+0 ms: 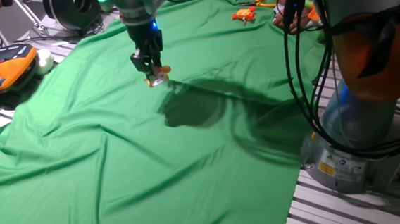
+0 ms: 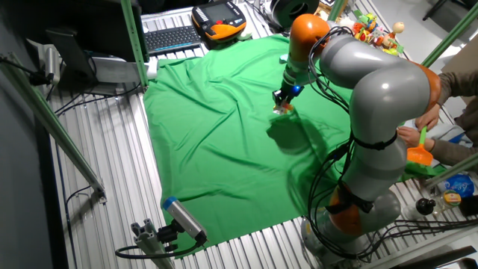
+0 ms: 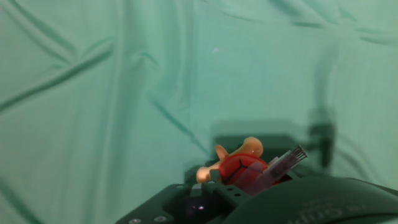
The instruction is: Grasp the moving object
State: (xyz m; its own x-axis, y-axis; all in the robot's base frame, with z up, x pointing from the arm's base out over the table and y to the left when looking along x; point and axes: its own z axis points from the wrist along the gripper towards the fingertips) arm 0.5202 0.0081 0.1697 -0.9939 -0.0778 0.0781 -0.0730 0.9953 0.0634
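Note:
The moving object (image 1: 159, 74) is a tiny whitish toy with red and yellow-orange bits. It sits between my fingertips, well above the green cloth (image 1: 119, 167). My gripper (image 1: 152, 67) is shut on it over the far middle of the cloth. In the hand view the toy (image 3: 244, 167) shows close up, red with pale orange parts and a silvery bit, held at the bottom of the frame with wrinkled cloth behind it. In the other fixed view the gripper (image 2: 284, 103) holds the toy (image 2: 282, 109) near the cloth's middle right.
Orange-red toys (image 1: 245, 14) lie at the cloth's far edge beside a person's hand (image 1: 289, 19). A person holds an orange scoop (image 2: 418, 155) at the right. A teach pendant (image 1: 6, 69) and a keyboard (image 2: 172, 37) lie off the cloth. My base (image 1: 357, 143) stands at the right.

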